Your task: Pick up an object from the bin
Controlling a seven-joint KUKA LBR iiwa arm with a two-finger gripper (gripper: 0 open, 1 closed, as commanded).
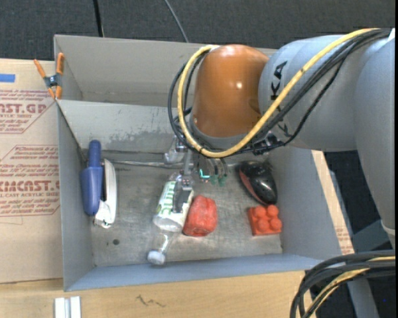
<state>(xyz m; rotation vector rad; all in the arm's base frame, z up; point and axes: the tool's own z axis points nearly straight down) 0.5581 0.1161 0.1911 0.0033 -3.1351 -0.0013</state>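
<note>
Grey KUKA arm (pixel 338 91), glossy orange wrist cover (pixel 229 91) — yellow-and-black cables looped round

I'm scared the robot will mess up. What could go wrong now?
1. The gripper sits over the top end of the white-and-green squeezy tube, not its middle, so the tube might tip or slip if it gets lifted.
2. The red lumpy block lies right beside the tube, so it might get bumped or grabbed along with it.
</note>
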